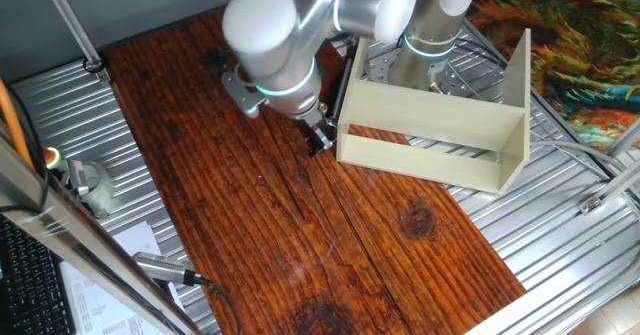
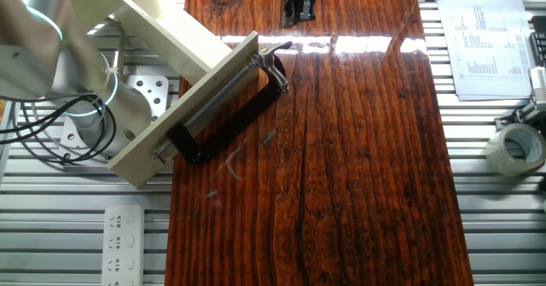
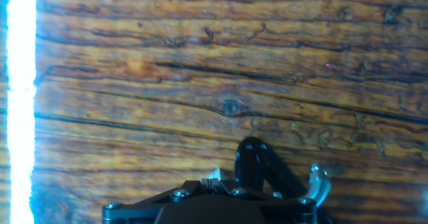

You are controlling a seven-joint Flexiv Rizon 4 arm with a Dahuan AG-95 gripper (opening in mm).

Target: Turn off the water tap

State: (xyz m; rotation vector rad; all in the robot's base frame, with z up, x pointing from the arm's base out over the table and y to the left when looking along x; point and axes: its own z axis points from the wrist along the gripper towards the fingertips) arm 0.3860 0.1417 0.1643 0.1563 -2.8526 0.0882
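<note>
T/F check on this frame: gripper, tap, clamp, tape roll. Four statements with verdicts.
1. The dark two-finger gripper grips the small silvery metal tap. False: they are apart.
2. The black C-clamp lies against the cream board. True.
3. The grey tape roll sits on the reddish-brown wooden tabletop. False: it rests on the ribbed metal surface beside it.
4. The tap is at the clamp's end nearer the gripper. True.

dark red-brown wooden tabletop [image 2: 358, 149] on a ribbed metal bench [image 2: 495, 235], a bright glare band across the boards.
</note>
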